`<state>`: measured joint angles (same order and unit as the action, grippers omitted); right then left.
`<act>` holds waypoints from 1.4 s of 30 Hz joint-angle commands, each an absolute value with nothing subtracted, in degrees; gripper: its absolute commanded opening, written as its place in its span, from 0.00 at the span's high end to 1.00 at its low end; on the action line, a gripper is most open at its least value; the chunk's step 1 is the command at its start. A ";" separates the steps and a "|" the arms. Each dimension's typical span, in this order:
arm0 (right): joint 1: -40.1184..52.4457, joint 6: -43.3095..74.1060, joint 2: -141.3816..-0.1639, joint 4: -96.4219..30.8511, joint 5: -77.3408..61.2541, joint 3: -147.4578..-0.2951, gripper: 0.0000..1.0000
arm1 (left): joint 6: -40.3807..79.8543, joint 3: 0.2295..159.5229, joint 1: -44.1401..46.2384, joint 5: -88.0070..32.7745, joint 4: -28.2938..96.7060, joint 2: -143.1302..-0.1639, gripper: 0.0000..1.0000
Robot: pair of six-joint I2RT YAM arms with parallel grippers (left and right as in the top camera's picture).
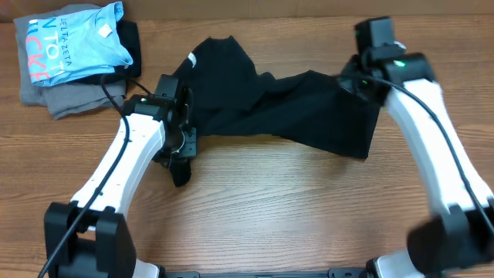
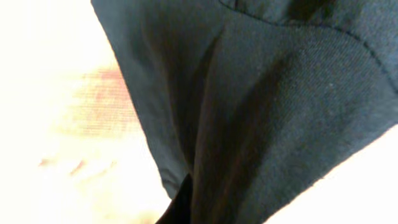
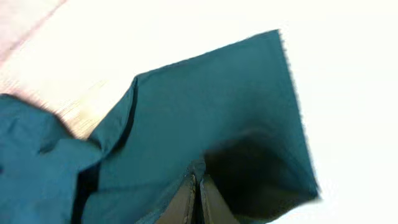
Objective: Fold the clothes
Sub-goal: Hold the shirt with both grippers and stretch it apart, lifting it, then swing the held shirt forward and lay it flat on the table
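Over the wooden counter (image 1: 293,208), the left tool (image 1: 185,116) and the right tool (image 1: 361,81) were each clamped shut on an edge of the black T-shirt (image 1: 270,104), which hung rumpled between them mid-frame. At upper left, a light-blue shirt (image 1: 73,42) lay on a grey garment (image 1: 69,96).

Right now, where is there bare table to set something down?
Widest: the bare wood in front of the black shirt, between the left arm and right arm. A thin strip runs behind the shirt. Back left is crowded with folded clothes.
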<state>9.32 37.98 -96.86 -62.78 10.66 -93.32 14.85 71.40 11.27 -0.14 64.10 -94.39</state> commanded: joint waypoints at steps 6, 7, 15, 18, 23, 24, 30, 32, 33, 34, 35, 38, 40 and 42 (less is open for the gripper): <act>8.88 42.26 -78.19 -75.13 11.55 -93.82 0.96 | 15.44 73.28 11.66 0.45 72.36 -90.15 0.96; 8.88 42.26 -76.53 -75.96 11.55 -93.82 0.96 | 15.46 73.28 11.66 0.40 73.30 -90.17 0.96; 8.88 42.26 -63.44 -79.59 11.55 -93.82 0.96 | 17.10 73.30 11.66 -3.57 77.60 -89.47 0.96; 8.88 42.22 -60.40 -79.99 11.55 -93.82 0.96 | 19.42 73.49 11.66 -6.28 77.80 -86.50 0.96; 8.88 41.71 -56.99 -80.49 11.46 -93.82 0.96 | 19.79 77.47 11.99 -8.91 79.11 -76.27 0.96; 8.88 41.52 -56.69 -80.64 11.29 -93.82 0.96 | 19.84 79.20 12.25 -9.30 79.72 -73.82 0.96; 8.91 41.60 -56.18 -83.13 8.93 -96.99 0.96 | 22.87 93.71 15.84 -10.07 83.68 -62.08 0.96; 8.91 41.32 -56.18 -84.01 8.97 -99.92 0.96 | 23.20 98.78 16.97 -10.02 84.82 -59.70 0.96; 8.95 40.40 -56.21 -84.36 8.91 -101.89 0.96 | 23.42 101.51 17.37 -9.87 85.56 -58.72 0.96; 8.93 40.12 -56.21 -84.97 8.93 -103.94 0.96 | 23.55 104.09 17.52 -9.91 86.43 -58.02 0.96; 8.95 40.10 -56.21 -86.00 8.91 -106.63 0.96 | 23.90 106.72 17.56 -9.89 87.59 -57.54 0.96; 8.95 40.10 -56.21 -89.01 8.95 -112.95 0.96 | 24.14 113.27 17.56 -9.85 91.31 -57.34 0.96; 8.95 40.10 -56.21 -91.11 8.97 -117.95 0.96 | 24.73 117.08 17.56 -9.63 92.99 -57.34 0.96; 8.93 40.05 -56.21 -92.18 8.97 -122.21 0.96 | 24.71 120.27 17.56 -9.54 93.45 -57.34 0.96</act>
